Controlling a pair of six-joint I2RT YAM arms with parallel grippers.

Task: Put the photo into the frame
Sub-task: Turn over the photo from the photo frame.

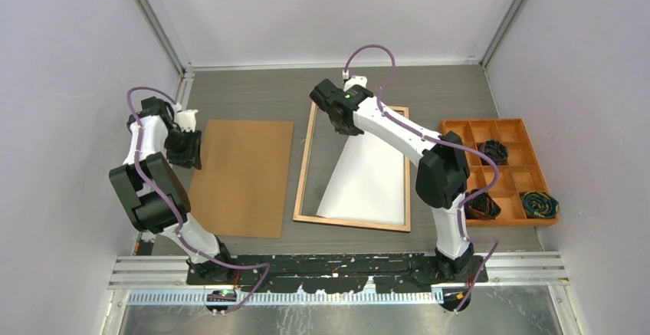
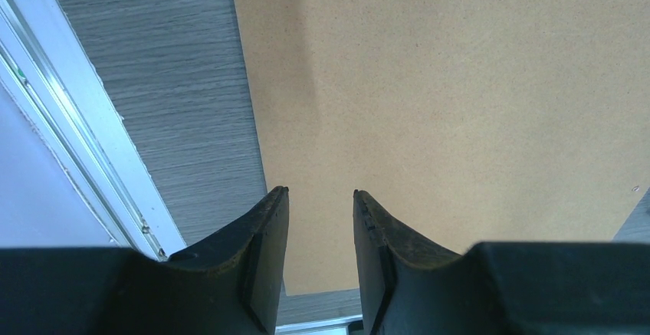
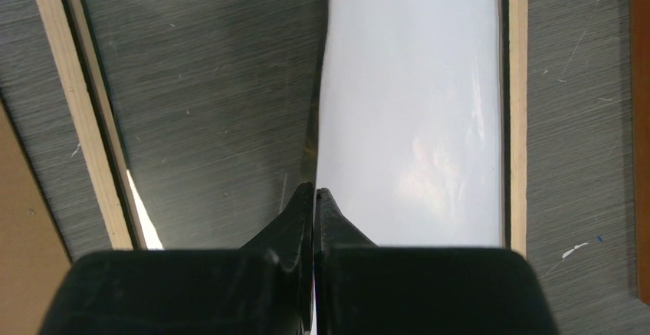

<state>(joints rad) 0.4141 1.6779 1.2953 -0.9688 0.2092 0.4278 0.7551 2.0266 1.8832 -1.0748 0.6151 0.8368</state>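
Right wrist: right pincer (image 3: 315,191) pinching the photo (image 3: 414,120) by its left edge, white back up, skewed inside the frame (image 3: 518,105) mid-worktop. I'd swing that edge toward the worktop's left edge, lower it flat, then release. Left pincer (image 2: 320,192) spread, idle over the backing board (image 2: 460,82).

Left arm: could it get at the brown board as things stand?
Probably yes. The left gripper is open over the board near its left edge. Nothing lies on the board, and the right gripper is away, shut on the photo in the frame.
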